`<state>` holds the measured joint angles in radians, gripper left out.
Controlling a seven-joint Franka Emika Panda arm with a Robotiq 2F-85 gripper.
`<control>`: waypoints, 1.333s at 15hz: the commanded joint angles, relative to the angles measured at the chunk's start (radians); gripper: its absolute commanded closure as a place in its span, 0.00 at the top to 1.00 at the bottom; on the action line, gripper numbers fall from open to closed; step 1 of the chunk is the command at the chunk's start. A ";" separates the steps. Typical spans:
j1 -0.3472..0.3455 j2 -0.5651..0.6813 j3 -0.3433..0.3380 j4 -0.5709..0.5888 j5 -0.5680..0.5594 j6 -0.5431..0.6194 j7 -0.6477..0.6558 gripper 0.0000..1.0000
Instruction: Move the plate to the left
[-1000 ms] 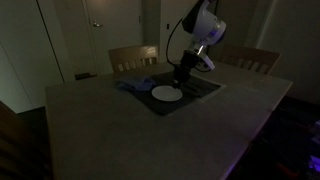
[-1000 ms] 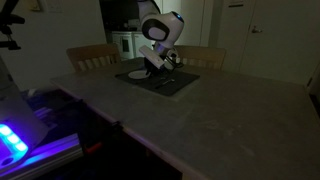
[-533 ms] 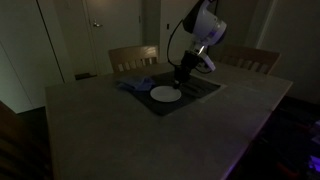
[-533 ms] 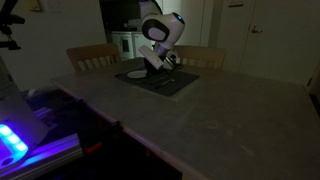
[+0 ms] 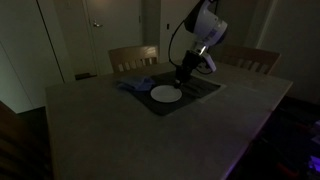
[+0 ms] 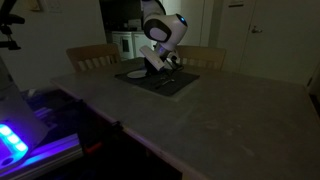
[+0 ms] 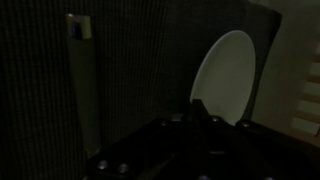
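In an exterior view, the arm (image 5: pixel 203 28) is arching down from the top of the frame, its claw (image 5: pixel 182 76) hanging just right of the white plate (image 5: pixel 166 94), which is lying on a dark mat (image 5: pixel 138 87) on the table (image 5: pixel 120 130). The claw is nearly closed.

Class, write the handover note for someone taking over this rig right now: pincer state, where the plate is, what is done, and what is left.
The pincer is low at the rim of the plate. It is nearly shut, and most likely gripping.
The plate lies flat on the dark placemat on the table.
Done: the arm is positioned at the plate.
Left: confirm a grip on the rim, then move the plate to the left.
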<state>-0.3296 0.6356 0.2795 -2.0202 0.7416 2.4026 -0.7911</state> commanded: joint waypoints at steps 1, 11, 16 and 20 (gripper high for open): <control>-0.002 -0.002 -0.033 0.022 0.042 -0.084 -0.064 0.01; 0.012 -0.001 -0.123 0.049 0.105 -0.140 -0.133 0.01; 0.024 0.005 -0.160 0.049 0.130 -0.123 -0.132 0.01; 0.039 -0.004 -0.167 0.035 0.122 -0.138 -0.119 0.34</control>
<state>-0.3184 0.6357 0.1299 -1.9762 0.8404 2.2731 -0.8955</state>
